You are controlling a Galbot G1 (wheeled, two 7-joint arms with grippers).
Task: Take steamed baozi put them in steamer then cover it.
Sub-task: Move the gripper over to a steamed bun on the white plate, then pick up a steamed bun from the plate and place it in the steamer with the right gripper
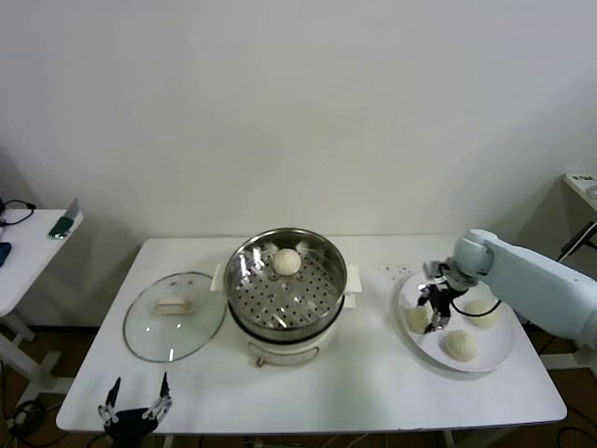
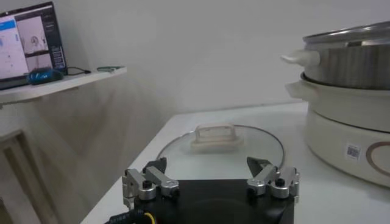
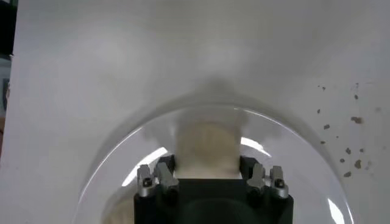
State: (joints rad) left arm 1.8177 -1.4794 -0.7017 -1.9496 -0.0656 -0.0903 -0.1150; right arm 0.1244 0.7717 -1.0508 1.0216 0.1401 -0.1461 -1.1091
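The round shiny steel steamer (image 1: 286, 294) w/ perforated floor sits mid-table as the landmark. One smooth cream-white bun (image 1: 287, 261) already lies inside, toward its far rim. The round clear glass lid (image 1: 174, 315) w/ cream handle lies flat just left of the steamer, likely parked so the basket stays open for loading. Right of the steamer, a large white plate (image 1: 499, 359) holds three more buns. The right gripper (image 1: 437, 308) reaches down over the plate, elbow out to the right, fingers clamped on the nearest bun (image 3: 206, 143). Left gripper (image 1: 136, 408) waits low, front-left of the steamer, fingers apart.
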